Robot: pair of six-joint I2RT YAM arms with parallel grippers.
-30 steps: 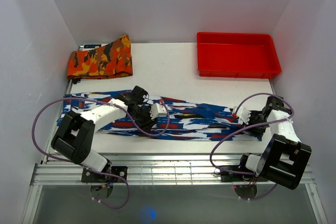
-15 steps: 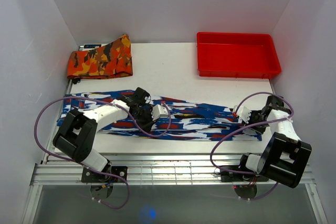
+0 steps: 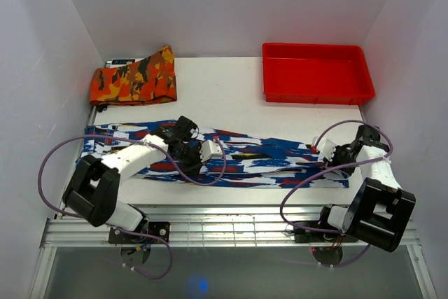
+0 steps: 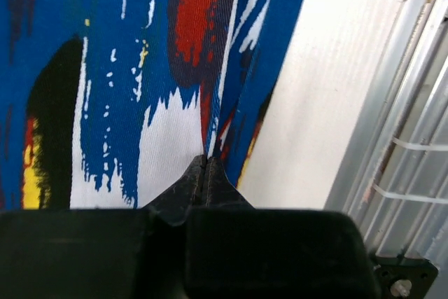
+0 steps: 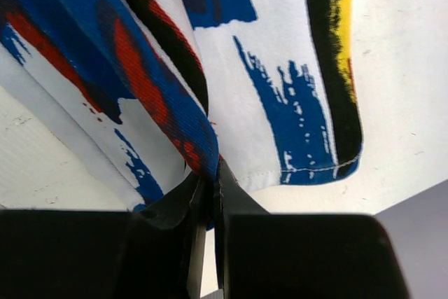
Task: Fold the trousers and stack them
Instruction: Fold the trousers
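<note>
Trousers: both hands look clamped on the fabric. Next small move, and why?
Probably raise both hands slightly together. The left hand is shut on a fabric ridge near the middle of the trousers, the right hand on one near their right end; the rest lies flat on the table, so lifting frees it to fold.

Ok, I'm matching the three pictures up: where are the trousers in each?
Top: trousers stretched across the near half of the table.
Left wrist: filling the left side, pinched by left gripper.
Right wrist: filling the top, fold in right gripper.
Shared: white table beside them.
</note>
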